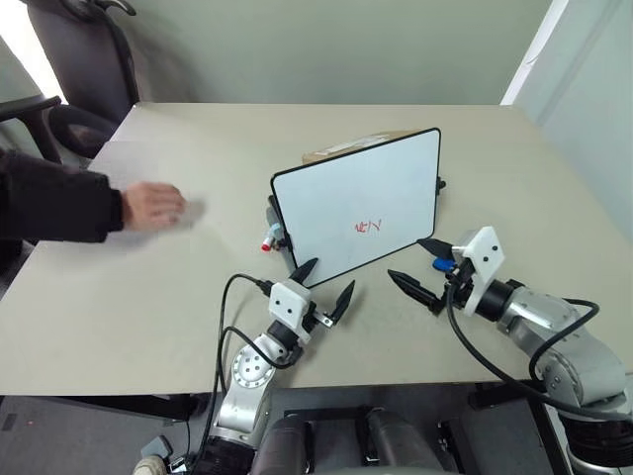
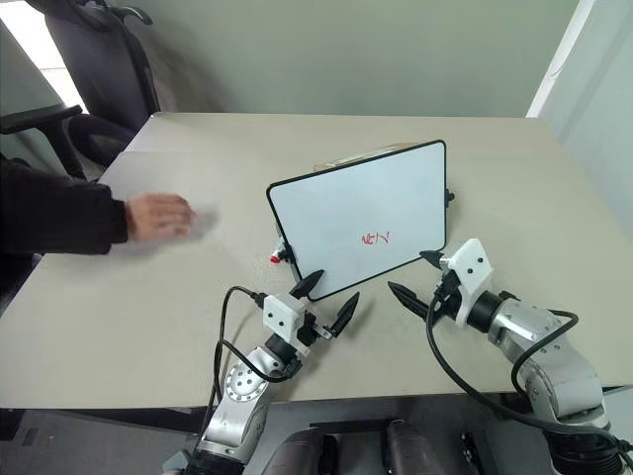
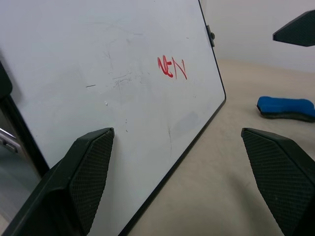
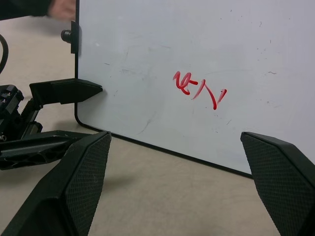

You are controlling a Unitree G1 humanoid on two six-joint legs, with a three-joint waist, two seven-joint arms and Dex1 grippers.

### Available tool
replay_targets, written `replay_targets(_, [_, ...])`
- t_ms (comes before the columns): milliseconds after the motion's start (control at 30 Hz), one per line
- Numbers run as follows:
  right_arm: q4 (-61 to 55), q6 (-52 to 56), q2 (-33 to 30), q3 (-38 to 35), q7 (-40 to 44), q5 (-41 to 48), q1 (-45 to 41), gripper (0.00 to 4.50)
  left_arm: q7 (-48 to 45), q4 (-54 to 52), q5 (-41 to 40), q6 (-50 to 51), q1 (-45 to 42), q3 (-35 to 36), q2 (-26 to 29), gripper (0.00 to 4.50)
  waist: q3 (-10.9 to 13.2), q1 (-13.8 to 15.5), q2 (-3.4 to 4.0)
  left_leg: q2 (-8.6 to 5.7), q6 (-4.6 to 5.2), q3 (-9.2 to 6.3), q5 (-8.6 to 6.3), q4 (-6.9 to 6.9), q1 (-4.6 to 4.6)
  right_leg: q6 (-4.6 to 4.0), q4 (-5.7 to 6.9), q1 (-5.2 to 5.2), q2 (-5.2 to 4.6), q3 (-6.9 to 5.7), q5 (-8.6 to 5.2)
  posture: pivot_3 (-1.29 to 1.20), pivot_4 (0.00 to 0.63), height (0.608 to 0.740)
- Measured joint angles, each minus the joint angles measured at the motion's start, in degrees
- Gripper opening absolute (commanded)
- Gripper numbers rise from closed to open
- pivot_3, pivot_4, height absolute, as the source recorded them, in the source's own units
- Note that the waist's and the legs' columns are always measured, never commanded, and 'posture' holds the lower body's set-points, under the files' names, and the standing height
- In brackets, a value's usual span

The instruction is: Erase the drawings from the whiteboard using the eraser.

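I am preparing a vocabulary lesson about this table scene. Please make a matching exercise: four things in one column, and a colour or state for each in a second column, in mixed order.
Things:
1. drawings
2. eraser
3. whiteboard
4. right gripper

Descriptions:
A. blue, lying flat on the table
B. empty, jaws wide apart
C. red, small scribbles
D. white with a black frame, propped up at a tilt

Pairs: 1-C, 2-A, 3-D, 4-B
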Motion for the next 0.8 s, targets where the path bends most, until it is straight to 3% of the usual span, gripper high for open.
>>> replay_targets(367, [2.55,-0.14,-0.12,-0.63,-0.2,-0.16,-1.98,4.46,0.53,-0.07,0.41,-0.23,0.38,0.16,-0.85,4.5,0.0,0.0,0.0,0.0,0.0,0.0,0.0,-0.02,0.0,0.0,-0.01,0.0,0.0,0.0,0.0,0.0,0.15,0.74])
replay_targets(800, [12.44,17.47,-4.78,-1.03,-4.63,-1.14,-10.29,4.46,0.38,-4.17,-0.16,-0.08,2.93,-1.17,-1.12,4.5,0.0,0.19,0.0,0.0,0.02,0.01,-0.02,-0.06,-0.02,-0.01,0.02,-0.04,-0.01,0.0,-0.14,0.0,0.15,0.74])
